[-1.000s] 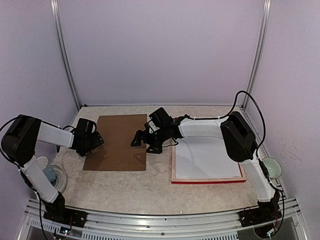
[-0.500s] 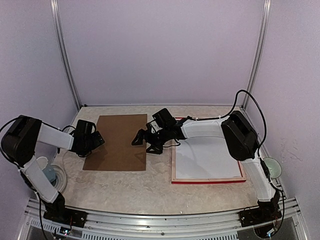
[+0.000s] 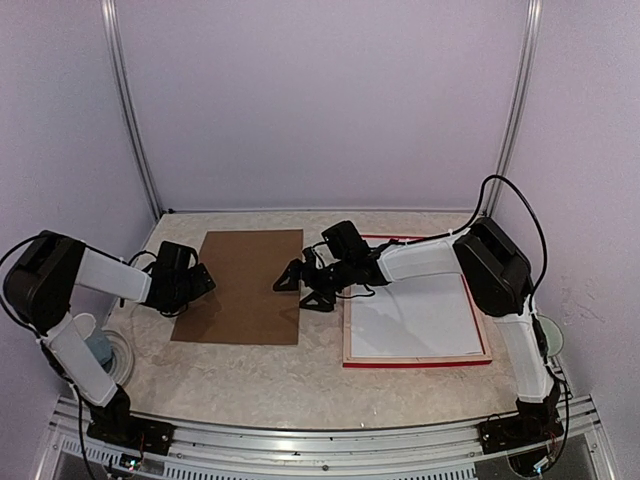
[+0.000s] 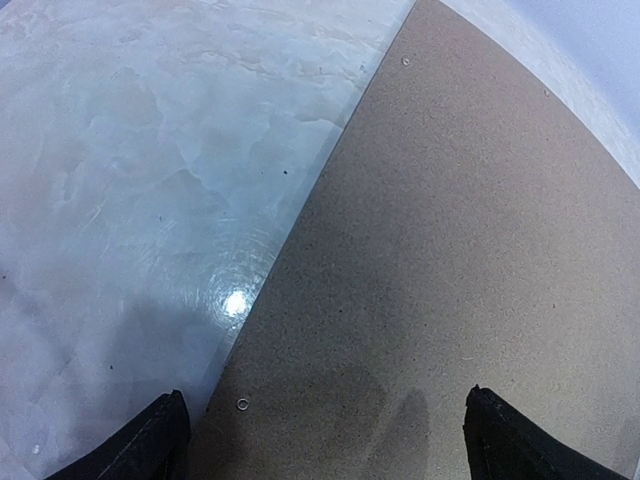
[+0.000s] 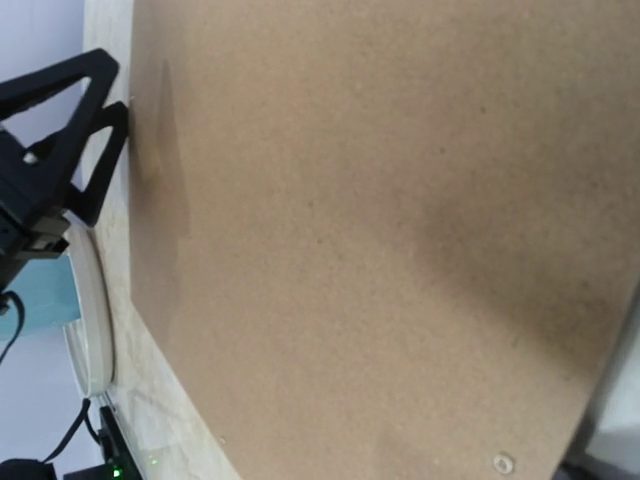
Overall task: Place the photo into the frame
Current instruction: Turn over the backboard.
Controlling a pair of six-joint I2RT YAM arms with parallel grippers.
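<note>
The frame (image 3: 415,361) lies face down on the right, pale wood back up, red showing along its near edge. A white sheet (image 3: 410,315) fills it; no printed side shows, so I cannot tell whether it is the photo. A brown backing board (image 3: 240,285) lies flat to the left. My left gripper (image 3: 198,290) is open at the board's left edge, and in the left wrist view its fingertips (image 4: 165,440) straddle that edge of the board (image 4: 450,250). My right gripper (image 3: 297,292) is open at the board's right edge. The board (image 5: 350,220) fills the right wrist view.
A white round dish with a pale blue cup (image 3: 103,345) stands at the near left by the left arm. A green bowl (image 3: 547,330) sits at the right edge behind the right arm. Walls and metal posts close in the table.
The backing board has slid a little to the right. Both grippers have moved right with it, staying open at its two side edges.
</note>
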